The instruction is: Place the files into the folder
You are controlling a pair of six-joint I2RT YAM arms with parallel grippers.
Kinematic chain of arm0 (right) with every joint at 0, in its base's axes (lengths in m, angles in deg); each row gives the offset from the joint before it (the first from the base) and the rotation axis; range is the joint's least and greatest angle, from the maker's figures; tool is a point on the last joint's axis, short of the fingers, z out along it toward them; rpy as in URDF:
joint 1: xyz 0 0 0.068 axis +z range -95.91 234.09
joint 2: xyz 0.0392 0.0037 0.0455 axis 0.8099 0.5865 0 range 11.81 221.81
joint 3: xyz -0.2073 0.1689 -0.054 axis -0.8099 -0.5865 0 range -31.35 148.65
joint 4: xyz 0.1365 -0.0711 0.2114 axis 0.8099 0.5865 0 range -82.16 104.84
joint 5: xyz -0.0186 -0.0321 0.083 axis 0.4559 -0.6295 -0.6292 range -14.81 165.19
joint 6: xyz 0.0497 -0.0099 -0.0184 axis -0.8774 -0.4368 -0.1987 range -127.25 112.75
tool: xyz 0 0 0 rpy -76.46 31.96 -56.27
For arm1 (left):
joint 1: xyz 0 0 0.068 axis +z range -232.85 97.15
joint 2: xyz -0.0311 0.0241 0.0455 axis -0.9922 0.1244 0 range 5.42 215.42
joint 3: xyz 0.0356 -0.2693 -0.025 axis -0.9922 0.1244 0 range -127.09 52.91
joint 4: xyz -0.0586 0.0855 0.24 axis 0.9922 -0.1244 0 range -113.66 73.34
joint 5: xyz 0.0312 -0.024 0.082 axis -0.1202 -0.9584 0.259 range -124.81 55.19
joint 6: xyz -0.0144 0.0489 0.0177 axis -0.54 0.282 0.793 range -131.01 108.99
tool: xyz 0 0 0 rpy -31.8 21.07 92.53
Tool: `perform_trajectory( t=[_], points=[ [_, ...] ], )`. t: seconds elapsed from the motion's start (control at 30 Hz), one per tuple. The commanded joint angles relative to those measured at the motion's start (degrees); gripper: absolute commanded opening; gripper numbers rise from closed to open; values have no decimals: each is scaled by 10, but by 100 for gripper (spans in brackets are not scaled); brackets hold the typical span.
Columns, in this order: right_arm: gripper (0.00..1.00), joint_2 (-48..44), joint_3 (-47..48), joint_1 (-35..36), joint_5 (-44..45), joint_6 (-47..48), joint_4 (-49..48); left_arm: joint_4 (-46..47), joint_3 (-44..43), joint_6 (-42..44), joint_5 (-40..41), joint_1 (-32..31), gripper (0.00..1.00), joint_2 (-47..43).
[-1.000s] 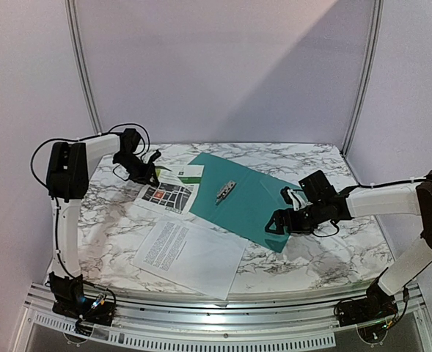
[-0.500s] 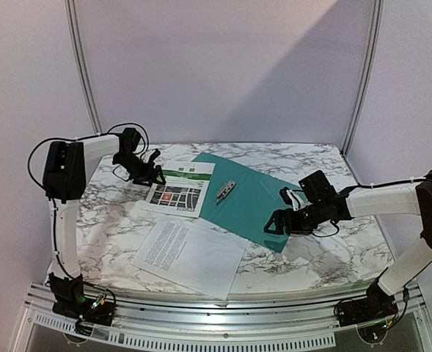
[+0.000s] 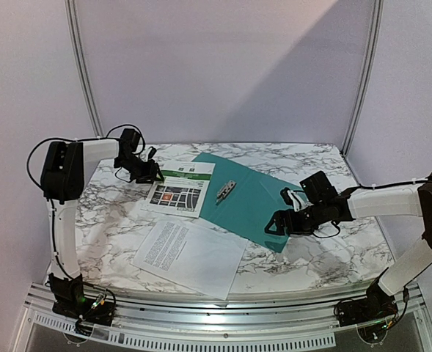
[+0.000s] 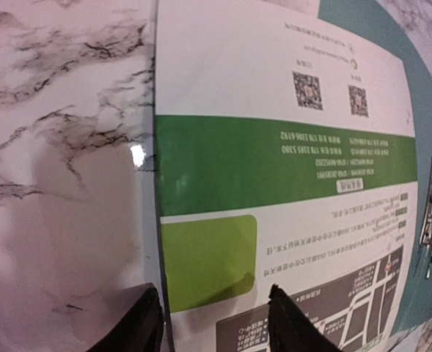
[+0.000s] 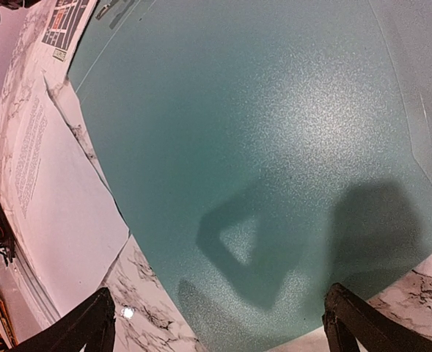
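The teal folder (image 3: 252,198) lies open and flat on the marble table, with its metal clip (image 3: 225,191) near its left side. The green-header map sheet (image 3: 179,189) lies left of the clip, its right edge over the folder's left edge. The white text sheet (image 3: 190,253) lies on the table in front. My left gripper (image 3: 152,174) is open at the map sheet's far left corner; in the left wrist view (image 4: 214,326) its fingers straddle the sheet's edge (image 4: 274,161). My right gripper (image 3: 276,224) is open and empty over the folder's near corner (image 5: 260,132).
The table's near edge and a metal rail (image 3: 223,323) run along the front. Booth walls close the back and sides. The white sheet's corner (image 5: 54,191) lies beside the folder's near left edge.
The map sheet has slid right, and its edge now lies farther over the folder. The left gripper then drew back a little to the left. The right arm has barely moved.
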Motion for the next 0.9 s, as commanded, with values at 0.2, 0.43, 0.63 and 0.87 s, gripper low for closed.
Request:
perform_trajectory(
  t=[0.2,0.43,0.63,0.87],
  points=[
    [99,-4,-7,-2,-10,-5,-14,83,50,-66,27,-33,13,1],
    [99,-5,-10,-2,-7,-3,-12,112,42,-63,39,-56,0,-6],
    [99,-1,-9,-3,-4,0,-12,87,-6,-19,61,-79,0,1],
    [99,2,-11,-2,-4,1,-14,62,-73,51,94,-107,0,31]
  ],
)
